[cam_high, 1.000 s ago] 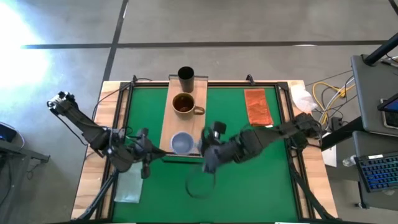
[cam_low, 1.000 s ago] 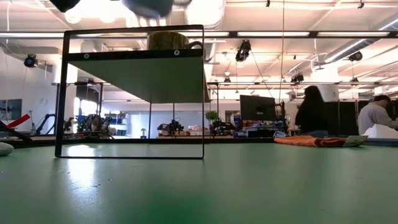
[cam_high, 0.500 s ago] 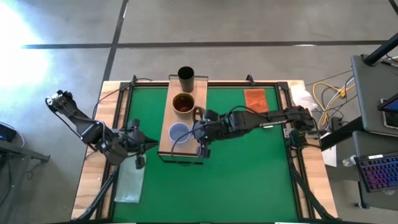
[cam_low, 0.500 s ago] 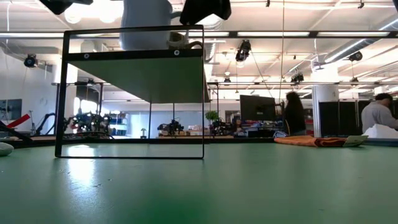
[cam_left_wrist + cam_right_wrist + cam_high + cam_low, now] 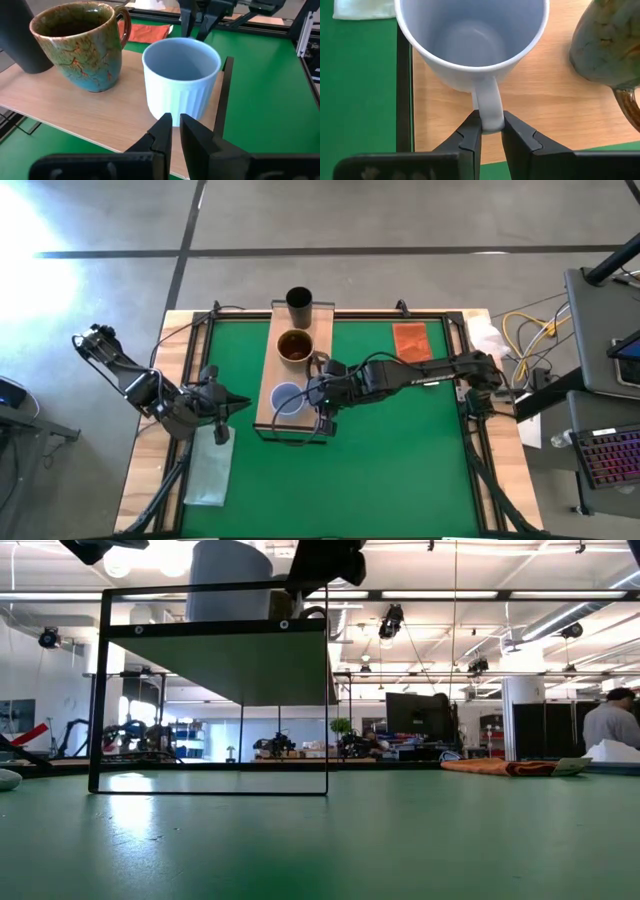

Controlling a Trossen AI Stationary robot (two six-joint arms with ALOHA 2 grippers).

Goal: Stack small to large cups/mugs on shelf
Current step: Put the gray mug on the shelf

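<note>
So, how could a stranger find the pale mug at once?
Look at the wooden shelf raised over the green table. Three vessels stand in a row on it; the pale mug is at the near end, its handle pinched by the right claw. It alone is blue-grey; the mug beside it is brown, the cup black.

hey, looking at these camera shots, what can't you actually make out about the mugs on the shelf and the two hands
- Low view: blue mug is cut off by the picture's top edge; brown mug is mostly behind it and the right hand.
- Left wrist view: black cup is cropped at the picture's edge.
- Right wrist view: whether the blue mug rests on the shelf is hidden by the mug itself.
- High view: left hand too small to tell whether its closed fingers leave a slight gap.
</note>
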